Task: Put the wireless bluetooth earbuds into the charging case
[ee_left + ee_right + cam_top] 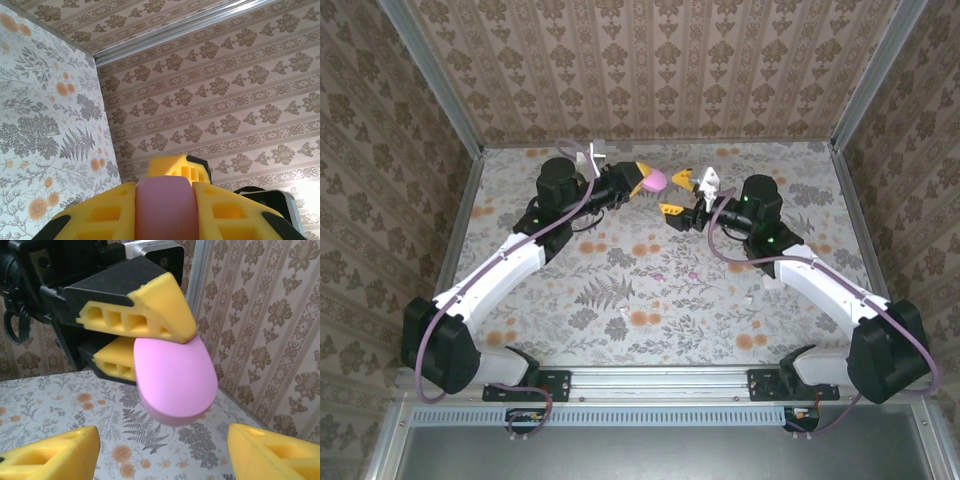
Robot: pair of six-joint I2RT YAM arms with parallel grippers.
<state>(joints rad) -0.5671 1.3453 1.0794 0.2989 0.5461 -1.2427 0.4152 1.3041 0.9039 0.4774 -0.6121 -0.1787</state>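
fingers of the left arm (160, 305) pinch the pink charging case (655, 180), rounded end pointing 3 o'clock at the spread right fingers (55, 455) just beside.

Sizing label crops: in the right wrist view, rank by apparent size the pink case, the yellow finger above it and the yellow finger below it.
1. pink case, largest
2. upper yellow finger, somewhat smaller
3. lower yellow finger, smallest, though the case hides part of it, so its full size is unsure

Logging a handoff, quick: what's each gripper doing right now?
Left gripper: closed on the pink case.
Right gripper: open, holding nothing.
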